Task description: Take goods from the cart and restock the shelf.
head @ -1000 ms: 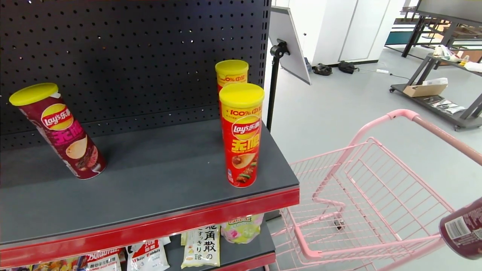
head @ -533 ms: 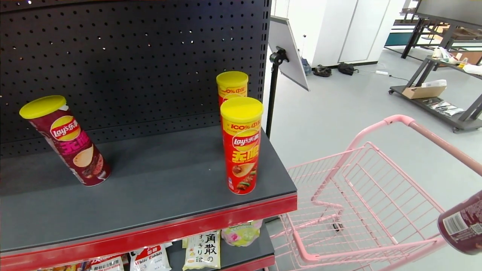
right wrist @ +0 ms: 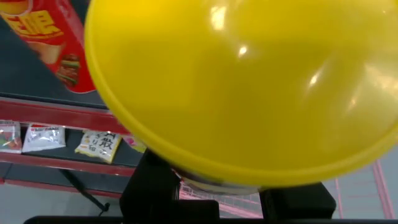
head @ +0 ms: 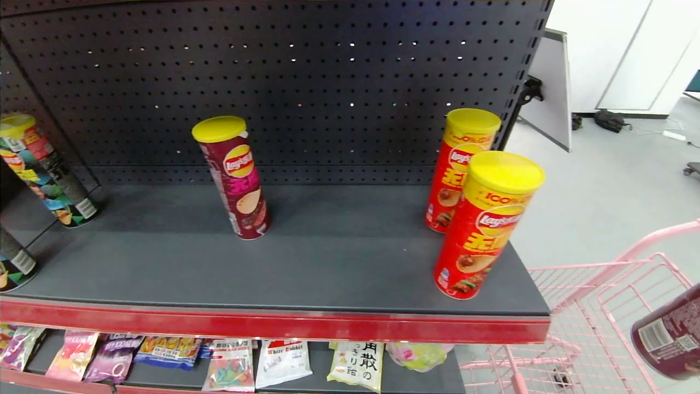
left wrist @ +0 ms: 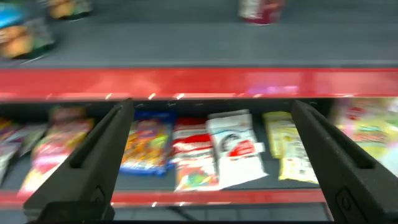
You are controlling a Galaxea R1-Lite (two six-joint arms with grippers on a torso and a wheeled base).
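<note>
The right pincer (right wrist: pixel 224 190) clamps a tilted maroon cylindrical crisp can with a yellow plastic lid (right wrist: pixel 249 81) by the pink wire cart (head: pixel 618 306), with the dark grey shelf (head: pixel 328 257) to its left. The left pincer (left wrist: pixel 208 155) gapes wide and empty, facing coloured snack packets (left wrist: pixel 230 149).

A maroon chip can (head: pixel 668 340) tilts over the pink cart (head: pixel 596 267), beside the shelf (head: pixel 339 257).

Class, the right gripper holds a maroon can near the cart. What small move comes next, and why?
Probably carry the held can left, over the shelf, toward the bare stretch beside the standing maroon can: it hangs off the shelf's right end, by the cart.
</note>
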